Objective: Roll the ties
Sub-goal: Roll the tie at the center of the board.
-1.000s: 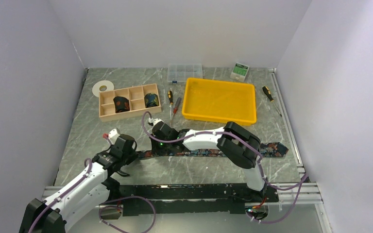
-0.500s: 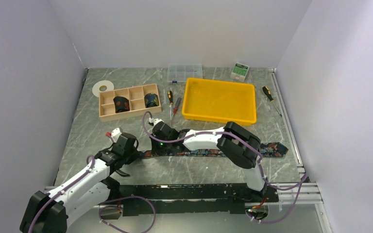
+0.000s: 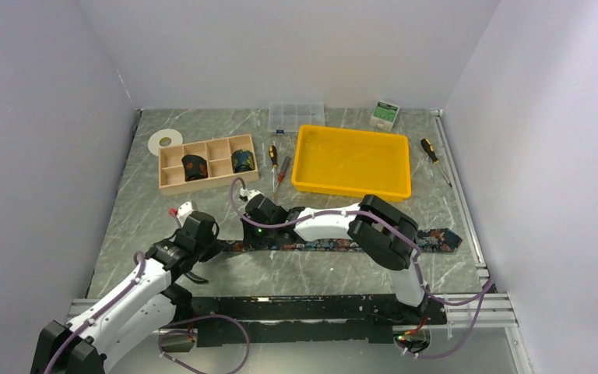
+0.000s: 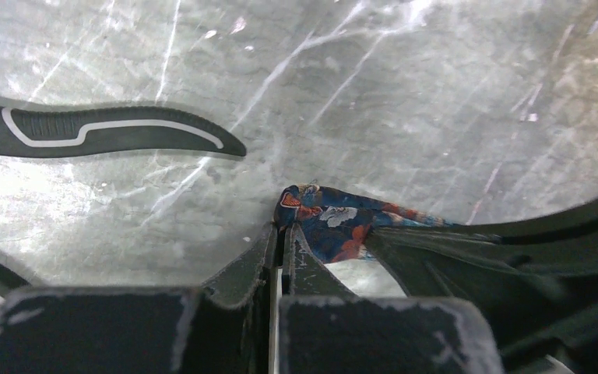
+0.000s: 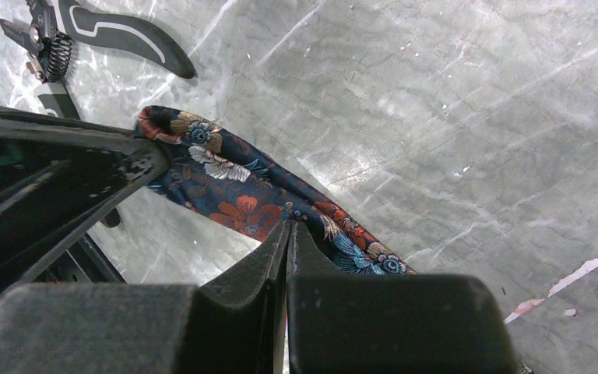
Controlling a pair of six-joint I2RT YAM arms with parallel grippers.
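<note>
A dark floral tie (image 3: 335, 244) lies flat as a long strip across the near middle of the table. My left gripper (image 3: 209, 248) is shut on its narrow left tip (image 4: 323, 218). My right gripper (image 3: 253, 232) is shut on the tie's edge (image 5: 241, 195) a short way right of the tip, fingers (image 5: 276, 249) closed together. Two rolled ties (image 3: 195, 166) (image 3: 241, 160) sit in compartments of the wooden divider box (image 3: 173, 181) at the back left.
Black-handled pliers (image 4: 117, 132) lie just left of the tie tip, also in the right wrist view (image 5: 117, 35). A yellow tray (image 3: 304, 181), two screwdrivers (image 3: 277, 165), a clear parts box (image 3: 297, 116), a tape roll (image 3: 164, 141), a small carton (image 3: 385, 114) and another screwdriver (image 3: 434, 156) stand at the back.
My left arm has shifted slightly, its gripper edging up and left while holding the tie tip. The right arm and the tie strip look unchanged.
</note>
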